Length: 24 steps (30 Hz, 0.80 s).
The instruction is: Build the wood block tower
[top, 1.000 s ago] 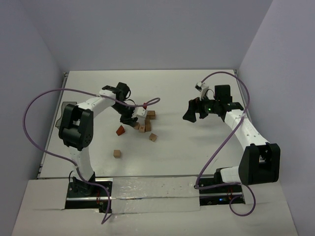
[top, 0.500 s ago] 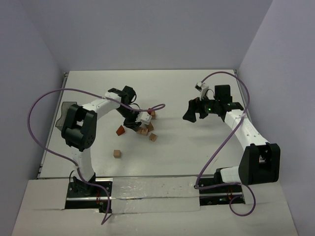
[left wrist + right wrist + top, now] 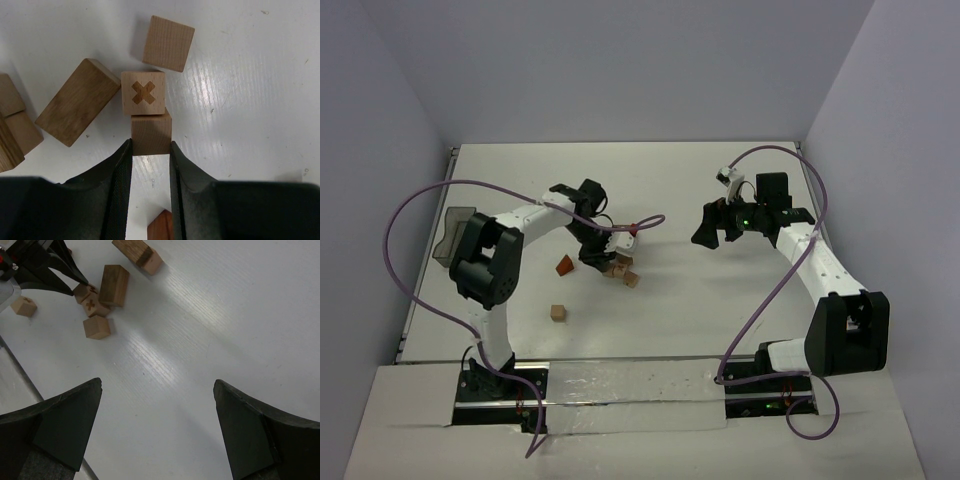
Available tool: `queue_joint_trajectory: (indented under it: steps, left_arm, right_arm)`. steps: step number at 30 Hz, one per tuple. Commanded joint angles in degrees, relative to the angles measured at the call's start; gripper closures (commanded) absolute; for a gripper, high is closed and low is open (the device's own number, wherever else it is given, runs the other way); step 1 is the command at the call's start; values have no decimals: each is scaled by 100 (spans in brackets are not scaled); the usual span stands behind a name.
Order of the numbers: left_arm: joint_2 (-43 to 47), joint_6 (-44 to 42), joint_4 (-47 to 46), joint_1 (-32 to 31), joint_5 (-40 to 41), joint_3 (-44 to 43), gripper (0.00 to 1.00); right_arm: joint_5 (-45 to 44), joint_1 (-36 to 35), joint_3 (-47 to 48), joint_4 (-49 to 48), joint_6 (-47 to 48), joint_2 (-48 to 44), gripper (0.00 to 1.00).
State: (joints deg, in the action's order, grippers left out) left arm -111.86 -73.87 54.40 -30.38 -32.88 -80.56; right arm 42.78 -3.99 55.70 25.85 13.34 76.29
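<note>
My left gripper (image 3: 603, 250) is low over a cluster of wooden blocks (image 3: 619, 266) near the table's middle. In the left wrist view its fingers (image 3: 121, 165) are shut on a plain light-tan cube (image 3: 151, 134), which touches a cube marked with an X (image 3: 144, 93). Another cube (image 3: 168, 43) lies beyond, and a longer block (image 3: 77, 101) to the left. A reddish-brown block (image 3: 161, 227) shows below the jaws. The reddish wedge (image 3: 564, 265) lies left of the cluster. My right gripper (image 3: 715, 228) is open and empty, held above the table (image 3: 157, 385).
A lone cube (image 3: 557, 312) lies nearer the left base, and another (image 3: 632, 279) sits just right of the cluster. A dark translucent bin (image 3: 451, 236) stands at the table's left edge. The right wrist view shows the cluster (image 3: 96, 326) far ahead.
</note>
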Motion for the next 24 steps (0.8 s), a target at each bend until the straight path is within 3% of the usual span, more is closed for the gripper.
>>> queue_joint_trajectory:
  steps: [1,10,18,24]
  left_arm:
    - [-40,169,-182,-98,-54,23,67]
    - [-121,320,-235,-111,-8,-53,53]
    - [37,460,-153,-118,-20,-200,20]
    - [940,1016,71,1,66,-560,12]
  right_arm:
    - [55,-41,55,-45,63,-123,0]
    - [46,-41,37,-55,16,-158,0]
    - [-27,-87,105,-122,-376,-467,0]
    - [-840,-787,276,-77,-908,-924,0]
